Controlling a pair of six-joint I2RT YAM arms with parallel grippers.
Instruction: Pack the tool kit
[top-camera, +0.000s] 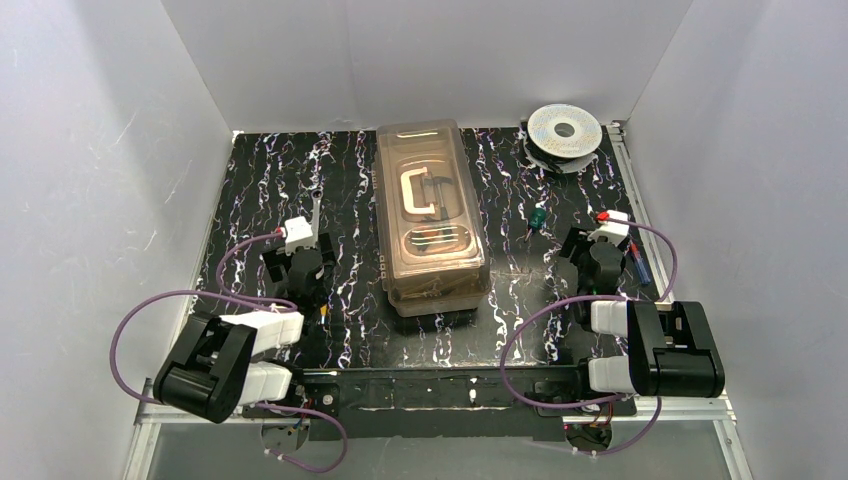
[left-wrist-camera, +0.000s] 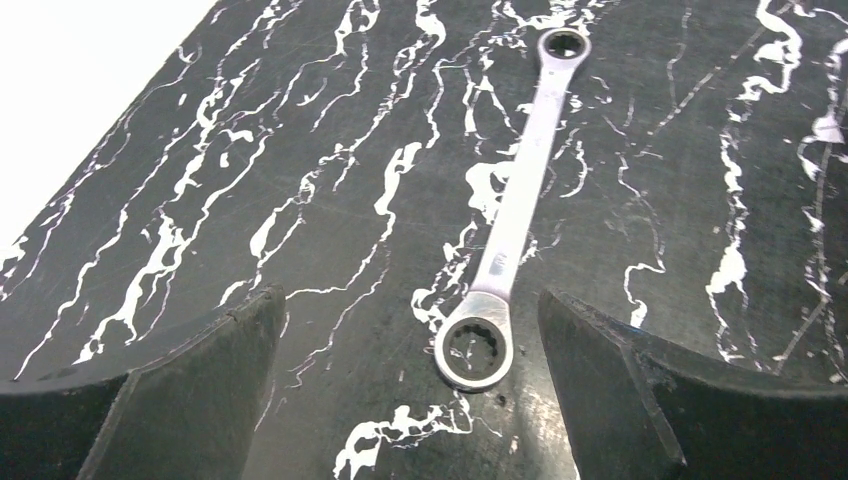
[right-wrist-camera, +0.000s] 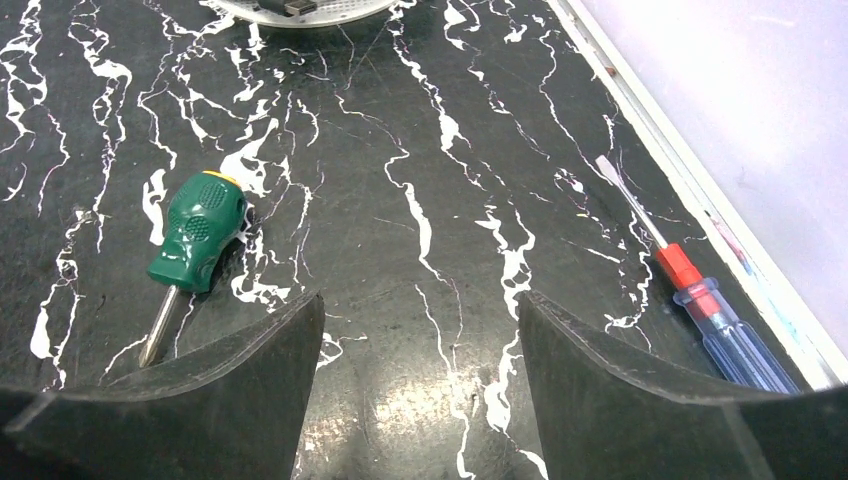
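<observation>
Glossy black, white-veined tabletop (top-camera: 250, 180) with a boxy tan plastic toolbox (top-camera: 430, 215); left pincer (left-wrist-camera: 405, 305) and right pincer (right-wrist-camera: 418, 305) spread, empty.

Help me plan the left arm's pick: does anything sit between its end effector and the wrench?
Nothing visible does. The wrench lies flat on the table, its near ring between the fingers of the open left end effector. The toolbox lid looks shut, though.

Bright, even light; glare on glossy tabletop (right-wrist-camera: 400, 400) (wrist views); focus sharp.
</observation>
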